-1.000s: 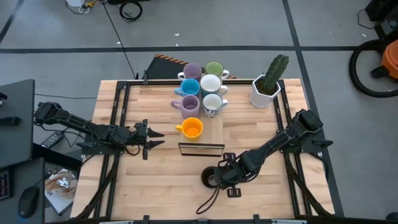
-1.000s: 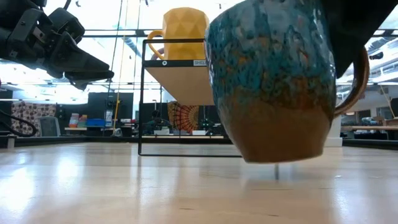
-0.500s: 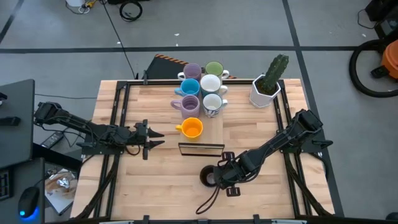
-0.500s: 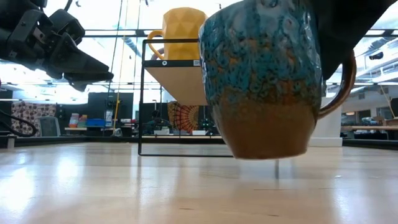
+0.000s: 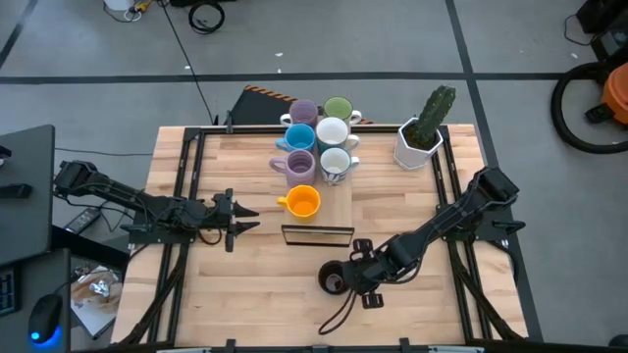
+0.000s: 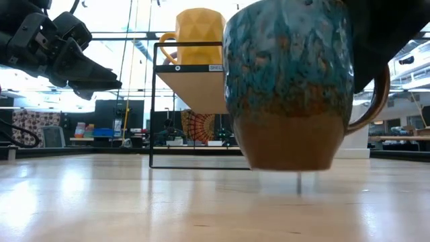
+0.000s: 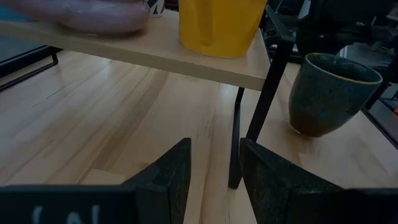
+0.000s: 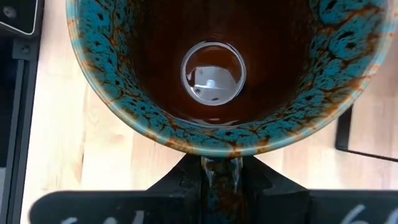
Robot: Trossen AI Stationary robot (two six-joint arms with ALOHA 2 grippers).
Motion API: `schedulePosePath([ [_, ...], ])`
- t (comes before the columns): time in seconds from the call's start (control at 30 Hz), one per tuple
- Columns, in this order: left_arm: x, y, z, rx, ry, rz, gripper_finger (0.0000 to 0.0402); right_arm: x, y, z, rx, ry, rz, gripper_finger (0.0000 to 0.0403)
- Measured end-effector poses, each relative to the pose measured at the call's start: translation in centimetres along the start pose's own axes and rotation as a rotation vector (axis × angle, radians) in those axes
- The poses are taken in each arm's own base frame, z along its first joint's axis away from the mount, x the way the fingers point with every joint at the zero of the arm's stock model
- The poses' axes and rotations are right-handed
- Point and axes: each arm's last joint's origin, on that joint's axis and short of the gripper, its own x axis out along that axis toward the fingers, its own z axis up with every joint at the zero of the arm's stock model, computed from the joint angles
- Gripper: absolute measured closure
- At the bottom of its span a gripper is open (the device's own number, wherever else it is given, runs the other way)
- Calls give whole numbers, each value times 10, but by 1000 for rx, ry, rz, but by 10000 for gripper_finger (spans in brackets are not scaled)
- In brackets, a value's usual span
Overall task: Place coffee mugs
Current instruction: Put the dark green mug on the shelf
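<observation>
On the worktop we see first the shelf, a raised wooden board on a dark frame running from the far edge toward the middle. Seven mugs stand on it in two rows, the orange mug at the near end. Beside it, at the far right, stands a potted cactus.

The right arm reaches in low from the right, and its pincer is clamped shut on the handle of the dark mug, fingers pinching it from either side. In the low view this mug appears to hang just clear of the wood, upright, handle pointing right. It lies in front of the shelf's near end, well apart from the orange mug, so we judge the coming move is a lift up and away toward the shelf board, where little bare space shows. The right arm is nearer and already holds it.

The left pincer hovers left of the shelf, fingers partly open, holding nothing.

The dark mug is speckled teal over a brown base, with a glossy brown inside and a curved handle.
</observation>
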Motion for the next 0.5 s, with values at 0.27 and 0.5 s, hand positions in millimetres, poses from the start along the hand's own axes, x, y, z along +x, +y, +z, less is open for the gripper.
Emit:
schedulePosePath([
  [0.27,0,0,0,0,0,0,260,-20,-2,-3,-2,-81,43,351],
  [0.5,0,0,0,-10,0,0,260,-47,-6,-2,9,-155,54,351],
])
